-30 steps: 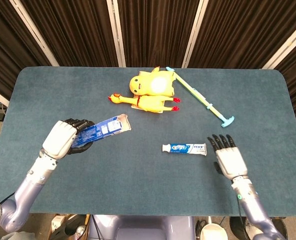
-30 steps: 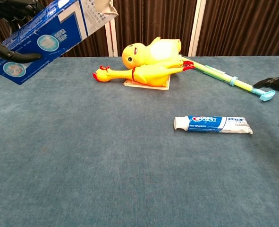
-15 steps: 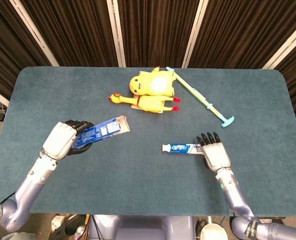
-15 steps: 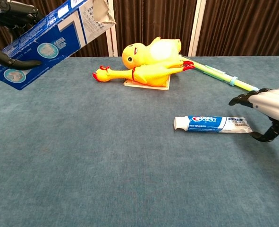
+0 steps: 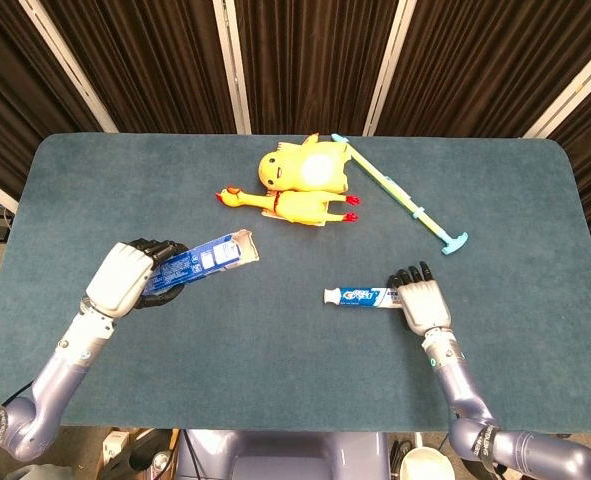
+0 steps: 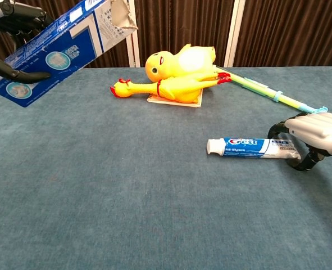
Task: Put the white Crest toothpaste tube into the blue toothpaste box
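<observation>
The white Crest toothpaste tube [image 5: 360, 296] [image 6: 250, 147] lies flat on the blue-green table, cap pointing left. My right hand [image 5: 422, 300] [image 6: 316, 131] arches over the tube's crimped right end, fingers on the far side and thumb on the near side. The tube still rests on the cloth. My left hand [image 5: 125, 277] [image 6: 11, 17] grips the blue toothpaste box [image 5: 200, 262] [image 6: 59, 48] and holds it up off the table at the left. The box is tilted, and its open flapped end points right toward the middle.
A yellow duck plush [image 5: 303, 166] [image 6: 182, 61] and a yellow rubber chicken [image 5: 290, 206] [image 6: 166, 89] lie at the table's back centre. A long green-handled toothbrush-like stick [image 5: 400, 196] [image 6: 269, 93] runs diagonally behind the tube, near my right hand.
My right hand has moved left along the table, from clear of the tube to over its crimped end, with its fingers curling down. The left hand and box have barely moved.
</observation>
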`<action>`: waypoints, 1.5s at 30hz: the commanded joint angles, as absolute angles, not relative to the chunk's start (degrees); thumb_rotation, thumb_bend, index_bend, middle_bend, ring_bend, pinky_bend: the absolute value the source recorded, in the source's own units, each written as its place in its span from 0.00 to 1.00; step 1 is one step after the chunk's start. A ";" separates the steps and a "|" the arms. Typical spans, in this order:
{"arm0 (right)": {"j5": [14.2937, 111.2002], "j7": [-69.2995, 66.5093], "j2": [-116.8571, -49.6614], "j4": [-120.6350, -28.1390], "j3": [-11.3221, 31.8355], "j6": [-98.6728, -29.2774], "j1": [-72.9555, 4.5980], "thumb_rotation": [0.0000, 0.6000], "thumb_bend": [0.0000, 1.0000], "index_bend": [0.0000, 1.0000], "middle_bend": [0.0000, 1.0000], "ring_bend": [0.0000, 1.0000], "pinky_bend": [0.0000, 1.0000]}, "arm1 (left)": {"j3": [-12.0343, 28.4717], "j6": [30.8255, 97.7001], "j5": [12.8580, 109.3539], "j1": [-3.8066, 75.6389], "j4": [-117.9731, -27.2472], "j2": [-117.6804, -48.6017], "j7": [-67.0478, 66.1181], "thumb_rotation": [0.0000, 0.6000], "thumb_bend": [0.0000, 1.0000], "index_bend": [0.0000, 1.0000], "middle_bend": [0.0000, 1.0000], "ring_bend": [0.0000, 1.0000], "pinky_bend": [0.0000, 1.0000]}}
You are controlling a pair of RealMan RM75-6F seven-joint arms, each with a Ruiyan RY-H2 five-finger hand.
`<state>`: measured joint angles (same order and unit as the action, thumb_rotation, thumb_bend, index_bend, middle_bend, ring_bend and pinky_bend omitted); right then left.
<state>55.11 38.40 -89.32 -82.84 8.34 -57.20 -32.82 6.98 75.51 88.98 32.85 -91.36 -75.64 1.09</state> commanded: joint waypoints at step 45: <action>73.04 20.77 -60.61 -109.41 15.13 -65.68 -32.80 1.00 0.63 1.00 0.86 0.79 0.75 | 7.32 76.36 92.84 36.06 -73.73 -92.44 10.07 1.00 0.40 0.40 0.57 0.53 0.55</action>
<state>73.57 20.99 -61.55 -108.69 14.27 -65.76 -32.35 7.47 75.49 91.90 35.71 -75.76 -91.04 8.80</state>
